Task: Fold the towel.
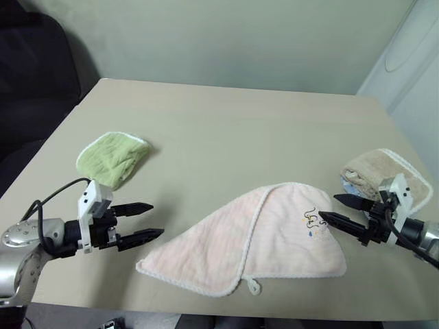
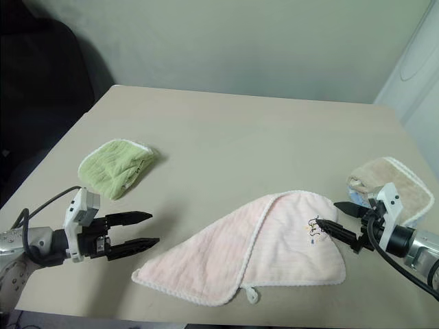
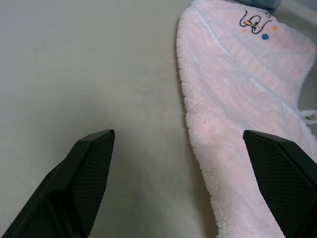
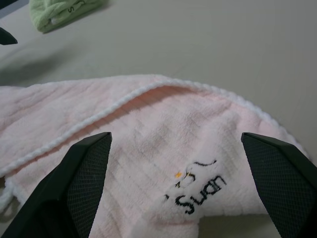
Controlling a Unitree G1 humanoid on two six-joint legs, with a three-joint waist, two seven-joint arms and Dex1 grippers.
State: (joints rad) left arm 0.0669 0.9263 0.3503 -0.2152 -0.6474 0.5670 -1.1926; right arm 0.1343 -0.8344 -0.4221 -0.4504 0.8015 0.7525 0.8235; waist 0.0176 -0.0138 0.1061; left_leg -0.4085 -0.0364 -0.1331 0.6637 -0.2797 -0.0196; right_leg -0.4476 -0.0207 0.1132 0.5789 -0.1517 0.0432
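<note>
The pale pink towel (image 1: pixel 254 240) lies folded over itself near the table's front edge, with white edging, a small white loop (image 1: pixel 254 286) at the front and a dark embroidered motif (image 1: pixel 314 221) near its right corner. My left gripper (image 1: pixel 147 221) hovers open just left of the towel's left tip, with nothing between its fingers. Above the towel's right corner, beside the motif, my right gripper (image 1: pixel 335 208) stands open and empty. The left wrist view has the towel (image 3: pixel 242 99) ahead of one fingertip (image 3: pixel 280 168); the right wrist view looks down on the motif (image 4: pixel 200 191).
A small light-green towel (image 1: pixel 113 156) lies bunched at the left of the beige table (image 1: pixel 226 130). A folded beige towel with white edging (image 1: pixel 387 175) sits at the right edge, just behind my right gripper. A dark chair stands off the far left corner.
</note>
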